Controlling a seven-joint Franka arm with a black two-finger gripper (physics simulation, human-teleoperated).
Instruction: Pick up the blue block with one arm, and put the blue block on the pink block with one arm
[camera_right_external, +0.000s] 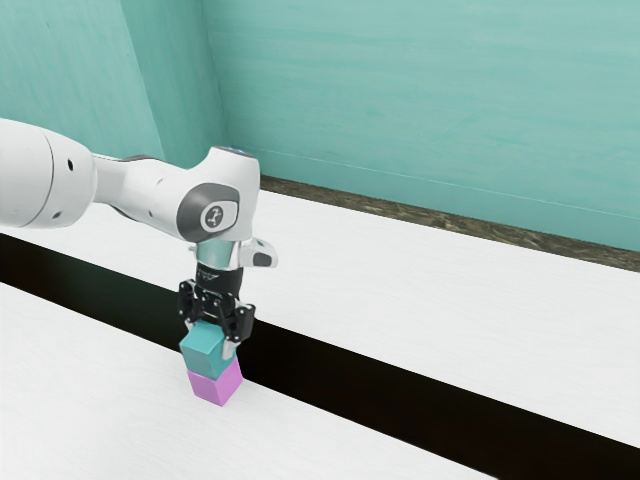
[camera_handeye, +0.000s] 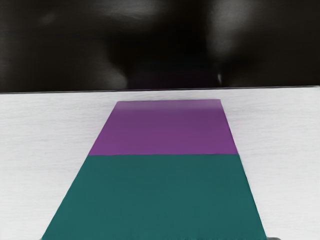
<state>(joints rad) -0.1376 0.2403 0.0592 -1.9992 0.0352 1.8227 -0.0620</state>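
A teal-blue block (camera_right_external: 203, 347) rests on top of a pink block (camera_right_external: 215, 381) on the white table near a black strip. My black gripper (camera_right_external: 212, 333) comes straight down over the blue block, its fingers at the block's two sides and touching its upper part. In the wrist view the blue block (camera_handeye: 155, 197) lies just under my hand, with the pink block (camera_handeye: 165, 127) showing below it.
A black glossy strip (camera_right_external: 400, 385) crosses the white table (camera_right_external: 90, 410) diagonally, right beside the two stacked blocks. A teal wall (camera_right_external: 420, 90) stands behind the table's far edge.
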